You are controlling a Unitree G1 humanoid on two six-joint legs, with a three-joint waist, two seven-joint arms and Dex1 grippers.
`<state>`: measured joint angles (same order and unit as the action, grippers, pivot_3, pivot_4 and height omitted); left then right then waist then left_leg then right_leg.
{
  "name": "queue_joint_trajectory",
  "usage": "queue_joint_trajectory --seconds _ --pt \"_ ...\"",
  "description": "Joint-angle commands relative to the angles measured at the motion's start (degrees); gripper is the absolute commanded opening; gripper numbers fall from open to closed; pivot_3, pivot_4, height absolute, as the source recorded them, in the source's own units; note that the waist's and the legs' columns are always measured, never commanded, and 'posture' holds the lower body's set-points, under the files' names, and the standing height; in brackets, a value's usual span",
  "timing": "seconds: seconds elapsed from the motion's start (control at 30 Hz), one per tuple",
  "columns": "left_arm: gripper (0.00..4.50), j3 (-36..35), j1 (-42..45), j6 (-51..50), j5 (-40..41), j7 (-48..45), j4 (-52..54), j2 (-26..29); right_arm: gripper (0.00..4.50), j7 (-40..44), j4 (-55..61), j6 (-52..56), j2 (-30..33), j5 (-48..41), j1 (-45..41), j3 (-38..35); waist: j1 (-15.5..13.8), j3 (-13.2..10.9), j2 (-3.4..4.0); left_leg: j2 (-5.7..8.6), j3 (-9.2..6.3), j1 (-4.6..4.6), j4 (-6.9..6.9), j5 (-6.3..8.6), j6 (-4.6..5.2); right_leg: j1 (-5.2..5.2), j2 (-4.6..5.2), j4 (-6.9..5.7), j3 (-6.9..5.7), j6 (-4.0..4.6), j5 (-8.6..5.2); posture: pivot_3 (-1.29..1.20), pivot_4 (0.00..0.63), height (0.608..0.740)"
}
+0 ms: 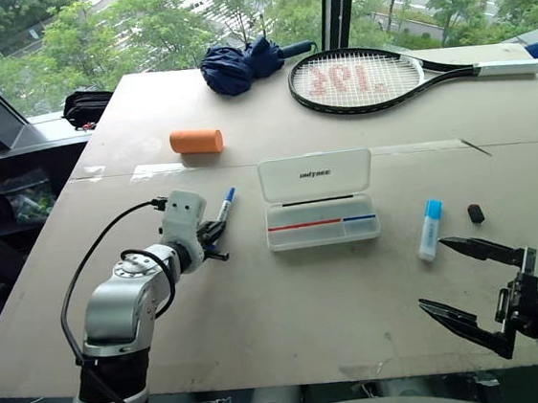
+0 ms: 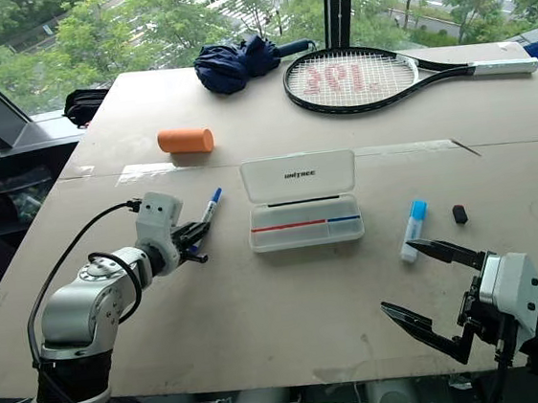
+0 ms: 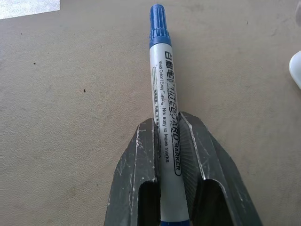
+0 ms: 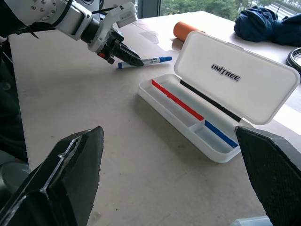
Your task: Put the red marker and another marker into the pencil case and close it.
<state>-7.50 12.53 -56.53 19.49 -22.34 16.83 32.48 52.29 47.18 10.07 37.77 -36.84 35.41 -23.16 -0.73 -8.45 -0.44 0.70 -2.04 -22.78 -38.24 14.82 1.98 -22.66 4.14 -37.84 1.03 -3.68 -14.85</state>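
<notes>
The white pencil case (image 1: pixel 320 213) lies open mid-table, its lid (image 1: pixel 315 176) leaning back. A thin red strip (image 1: pixel 304 225) and a blue strip (image 1: pixel 359 218) run along its tray; I cannot tell whether the red one is the red marker. Left of the case a blue-capped whiteboard marker (image 3: pixel 163 80) lies on the table. My left gripper (image 1: pixel 220 229) is shut on its barrel, one finger pressed to each side. My right gripper (image 1: pixel 434 274) hangs open over the front right edge, holding nothing.
A white stick with a light-blue cap (image 1: pixel 430 229) and a small black cap (image 1: pixel 476 212) lie right of the case. Further back are an orange cylinder (image 1: pixel 196 141), a folded blue umbrella (image 1: pixel 240 66) and a racket (image 1: pixel 362 79). The table's left edge drops off beside my left arm.
</notes>
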Motion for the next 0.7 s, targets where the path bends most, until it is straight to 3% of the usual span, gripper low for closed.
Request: queue_joint_trajectory --seconds 0.03,0.2,0.3,0.4,0.57,0.7 --pt "0.05 -2.81 -0.48 1.11 1.7 -3.1 -1.18 1.77 4.5 -0.38 1.11 -0.66 -0.27 -0.19 -0.69 0.25 0.0 -0.01 -0.01 0.0 0.0 0.0 0.0 0.0 0.0 0.0 0.0 0.0 0.0 0.0 0.0 0.0 0.15 0.73" --pt "0.05 -6.46 1.19 1.91 12.5 -17.75 2.74 5.94 4.5 -0.8 1.44 -0.28 -0.24 -0.55 -0.45 -0.57 -0.2 -0.22 -0.35 0.0 -0.05 -0.09 -0.01 0.0 0.0 -0.02 0.12 0.02 -0.01 0.0 0.0 0.0 0.15 0.73" --pt "0.05 -2.79 -0.42 3.21 16.96 -32.75 6.62 15.51 4.5 -0.25 0.78 -0.83 -0.41 -0.52 0.39 -1.77 -0.07 -0.4 -0.57 -0.01 -0.12 -0.16 0.0 0.0 -0.02 -0.05 0.17 0.07 0.0 0.05 -0.02 0.0 0.15 0.73" --pt "0.05 5.53 1.3 12.9 11.18 -40.68 6.66 21.01 4.5 0.22 0.03 -1.36 -0.56 -0.52 1.02 -2.76 -0.12 -0.39 -0.24 0.0 -0.01 -0.1 0.11 0.03 -0.06 -0.03 0.28 0.21 0.07 0.07 -0.03 0.0 0.15 0.73" --pt "0.05 20.97 19.57 21.03 0.19 -42.96 -3.95 15.09 4.5 0.87 -0.08 -1.89 -0.96 -0.84 3.11 -5.81 -1.73 -0.53 -0.32 0.1 -0.01 -0.17 -0.01 0.02 -0.05 0.02 0.05 0.22 0.01 0.08 -0.03 0.0 0.15 0.73" --pt "0.05 30.36 31.34 26.34 -8.0 -45.83 -15.89 9.29 4.5 2.17 0.79 -1.44 -0.42 -2.65 5.15 -9.54 -1.35 -0.55 -0.38 0.14 0.14 -0.21 -0.11 0.07 0.06 0.0 -0.14 0.21 0.01 -0.04 0.02 0.0 0.15 0.73"
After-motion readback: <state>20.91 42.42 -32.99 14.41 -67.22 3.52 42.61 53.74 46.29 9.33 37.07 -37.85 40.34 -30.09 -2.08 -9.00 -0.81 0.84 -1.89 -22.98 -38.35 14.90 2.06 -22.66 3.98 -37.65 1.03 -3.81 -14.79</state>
